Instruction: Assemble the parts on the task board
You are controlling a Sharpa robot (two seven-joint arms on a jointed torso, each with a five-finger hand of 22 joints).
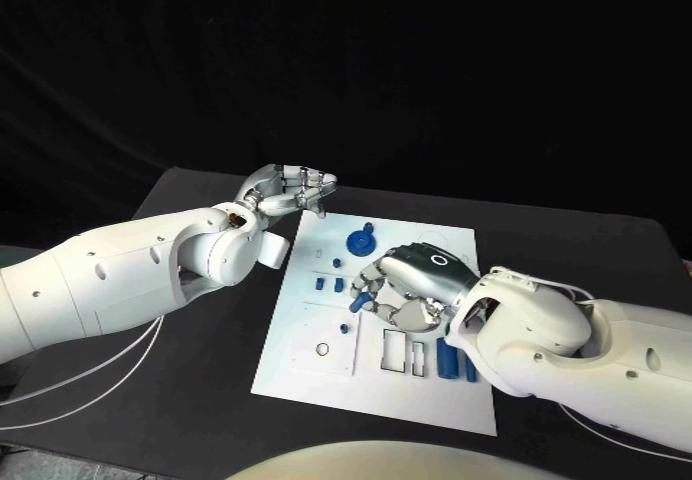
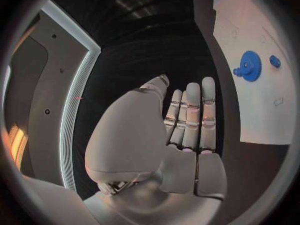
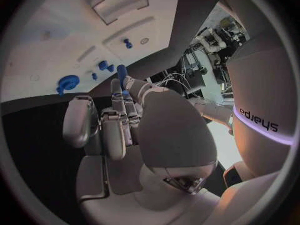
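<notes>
The task board [image 1: 325, 300] lies flat in the middle of our black counter [image 1: 188, 400], and the blue parts are spread over it: a round gear [image 1: 361, 241] near the far end, a few small pegs [image 1: 326, 284] in the middle, and two long bars [image 1: 444, 357] at the near right beside outlined slots. We have our right hand [image 1: 407, 285] high over the middle of the board, fingers [image 1: 378, 298] curled well above the small pegs. The right wrist view shows a short blue part [image 3: 122, 73] at the fingertips, which seems to be pinched there, probably to seat it in its hole on the board, though we cannot be sure the grip is firm. Our left hand [image 1: 289, 190] hangs just off the board's far left corner, over the bare counter, likely kept clear so the right hand has room to work. Its fingers [image 2: 192, 116] lie straight and side by side in the left wrist view, while the head view makes them look curled; we see nothing in them.
</notes>
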